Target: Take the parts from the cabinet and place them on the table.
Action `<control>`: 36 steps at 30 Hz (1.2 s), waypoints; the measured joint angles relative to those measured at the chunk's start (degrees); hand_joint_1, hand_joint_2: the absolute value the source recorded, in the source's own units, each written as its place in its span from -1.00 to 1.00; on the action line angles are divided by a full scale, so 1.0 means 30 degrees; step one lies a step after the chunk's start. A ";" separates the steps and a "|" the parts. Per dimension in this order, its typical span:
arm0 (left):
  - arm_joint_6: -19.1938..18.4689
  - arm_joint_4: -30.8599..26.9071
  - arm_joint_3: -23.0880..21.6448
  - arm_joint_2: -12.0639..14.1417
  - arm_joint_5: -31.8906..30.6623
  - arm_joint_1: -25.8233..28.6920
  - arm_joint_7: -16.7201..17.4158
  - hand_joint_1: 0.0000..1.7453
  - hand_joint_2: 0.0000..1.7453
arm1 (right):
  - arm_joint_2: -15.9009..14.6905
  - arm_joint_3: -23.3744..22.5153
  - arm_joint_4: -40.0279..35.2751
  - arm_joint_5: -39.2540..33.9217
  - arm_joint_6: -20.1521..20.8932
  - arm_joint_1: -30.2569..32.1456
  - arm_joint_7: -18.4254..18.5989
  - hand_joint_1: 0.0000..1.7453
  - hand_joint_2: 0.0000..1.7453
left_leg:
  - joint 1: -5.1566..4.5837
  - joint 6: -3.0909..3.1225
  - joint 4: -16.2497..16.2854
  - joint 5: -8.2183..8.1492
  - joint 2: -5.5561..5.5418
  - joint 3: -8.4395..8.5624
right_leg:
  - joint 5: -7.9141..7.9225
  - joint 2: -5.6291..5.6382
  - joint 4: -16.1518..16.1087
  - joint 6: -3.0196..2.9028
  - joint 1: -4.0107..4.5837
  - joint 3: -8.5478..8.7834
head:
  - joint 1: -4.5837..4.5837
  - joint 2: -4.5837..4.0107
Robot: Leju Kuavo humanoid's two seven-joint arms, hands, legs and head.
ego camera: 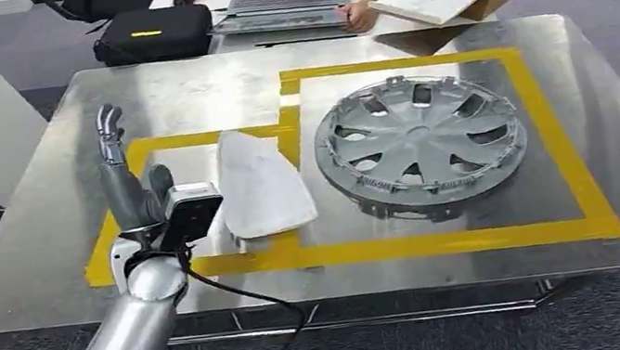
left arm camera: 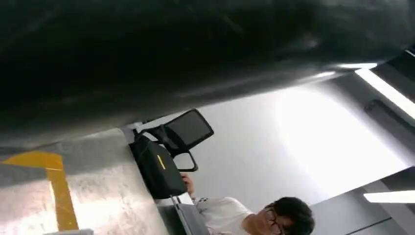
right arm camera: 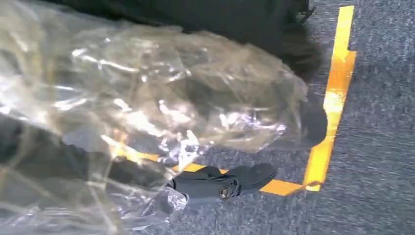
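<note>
Left robot hand (ego camera: 120, 172) is hovering spread and empty, lower left, beside the grey trim panel (ego camera: 259, 185) and hubcap (ego camera: 420, 146) lying inside the tabletop's (ego camera: 180, 87) yellow tape outlines; right robot hand's (right arm camera: 222, 182) state unclear.

Wheel cover (ego camera: 421, 146) on table (ego camera: 180, 87), right of flat part (ego camera: 258, 186); laptop (ego camera: 288, 0) behind.

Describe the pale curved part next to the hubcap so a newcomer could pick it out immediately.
Start at the shiny metal table marked with yellow tape. The big round silver hubcap fills the larger taped box; just beside it, toward the robot's left hand, lies the panel. It alone is whitish, smooth and roughly triangular, without spokes.
</note>
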 joint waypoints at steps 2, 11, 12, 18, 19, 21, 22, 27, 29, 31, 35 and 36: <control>0.0007 0.0007 -0.0058 -0.0051 -0.0014 -0.0065 0.0000 -1.00 -1.00 | 0.0000 0.0000 0.0000 0.0015 0.0007 -0.0086 -0.0007 -1.00 -1.00 | -0.0075 -0.0232 0.0029 0.0301 0.0038 -0.0207 | -0.0138 -0.0012 -0.0927 -0.0033 0.0095 0.0475 | -0.0067 0.0000; 0.0007 0.0102 -0.0189 -0.0095 -0.0095 -0.0037 0.0022 -1.00 -1.00 | 0.0022 -0.0007 0.0007 0.0051 0.0044 0.0043 -0.0007 -1.00 -1.00 | 0.0176 -0.1080 0.5632 -0.3565 -0.0013 -0.1406 | 0.1585 -0.0131 -0.0907 -0.0698 0.0049 -0.1346 | -0.0174 0.0000; 0.0007 0.0124 -0.0197 -0.0095 -0.0095 -0.0026 0.0022 -1.00 -1.00 | 0.0022 0.0000 0.0007 0.0051 0.0044 0.0042 0.0000 -1.00 -1.00 | 0.0181 -0.1069 0.5456 -0.3054 -0.0013 -0.1018 | 0.1721 -0.0132 -0.0831 -0.0667 0.0048 -0.1612 | -0.0182 0.0000; 0.0007 0.0138 -0.0306 -0.0189 -0.0182 -0.0210 0.0022 -1.00 -1.00 | 0.0058 0.0000 0.0007 0.0058 0.0037 0.0021 -0.0015 -1.00 -1.00 | 0.0038 -0.0502 -0.0113 -0.2579 -0.0064 0.2796 | 0.2574 -0.0121 -0.0363 -0.0144 0.0111 -0.2701 | -0.0167 0.0000; 0.0000 0.0146 -0.0335 -0.0189 -0.0175 -0.0163 0.0022 -1.00 -1.00 | 0.0058 0.0000 0.0007 0.0058 0.0044 0.0038 0.0000 -1.00 -1.00 | -0.0027 -0.0328 -0.0097 -0.2439 -0.0064 0.2726 | 0.2779 -0.0127 -0.0455 -0.0053 0.0077 -0.2716 | -0.0153 0.0000; 0.0000 0.0168 -0.0372 -0.0211 -0.0175 -0.0221 0.0022 -1.00 -1.00 | 0.0058 0.0000 0.0007 0.0051 0.0036 0.0076 -0.0015 -1.00 -1.00 | 0.0130 0.0020 -0.0278 -0.1921 0.0064 0.2360 | 0.2131 -0.0050 -0.0125 0.0154 0.0047 -0.3069 | -0.0196 0.0000; 0.0000 0.0168 -0.0386 -0.0254 -0.0175 -0.0215 0.0022 -1.00 -1.00 | 0.0058 0.0000 0.0007 0.0051 0.0036 0.0085 0.0000 -1.00 -1.00 | 0.0136 0.0174 -0.0277 -0.1724 0.0058 0.2111 | 0.0951 -0.0041 0.0780 0.0232 0.0036 -0.3463 | -0.0081 0.0000; 0.0000 0.0233 -0.0393 -0.0262 -0.0175 -0.0146 0.0022 -1.00 -1.00 | 0.0058 0.0000 0.0007 0.0051 0.0036 0.0070 0.0000 -1.00 -1.00 | 0.0091 0.0153 -0.0216 -0.0606 0.0072 0.0642 | -0.0513 -0.0052 0.5252 0.0418 0.0000 -0.3767 | -0.0066 0.0000; -0.0015 0.0277 -0.0401 -0.0262 -0.0175 -0.0152 0.0029 -1.00 -1.00 | 0.0058 0.0000 0.0007 0.0058 0.0036 0.0049 0.0000 -1.00 -1.00 | 0.0093 0.0045 -0.0210 -0.0177 0.0062 0.0141 | 0.0717 -0.0050 0.2898 0.0316 0.0000 -0.1807 | -0.0065 0.0000; -0.0051 0.0277 -0.0408 -0.0291 -0.0182 -0.0189 0.0066 -1.00 -1.00 | 0.0058 0.0000 0.0000 0.0066 0.0029 -0.0045 -0.0007 -1.00 -1.00 | -0.0023 -0.0147 -0.0140 0.0142 0.0031 -0.0143 | -0.0005 -0.0050 -0.0792 0.0189 0.0070 0.0863 | -0.0044 0.0000; -0.0037 0.0386 -0.0481 -0.0291 -0.0197 -0.0111 0.0102 -1.00 -1.00 | 0.0066 0.0000 0.0015 0.0095 0.0050 0.0032 0.0007 -1.00 -1.00 | 0.0002 -0.0543 -0.0297 0.0905 0.0051 -0.0487 | 0.0327 -0.0052 -0.1343 -0.0238 -0.0010 0.0376 | -0.0074 0.0000; 0.0022 0.0407 -0.0487 -0.0262 -0.0197 -0.0071 0.0102 -1.00 -1.00 | 0.0066 0.0000 0.0015 0.0102 0.0051 0.0031 0.0030 -1.00 -1.00 | 0.0045 -0.0685 -0.0089 0.0220 0.0005 -0.0655 | 0.0512 -0.0093 -0.1318 -0.0414 -0.0011 0.0425 | -0.0087 0.0000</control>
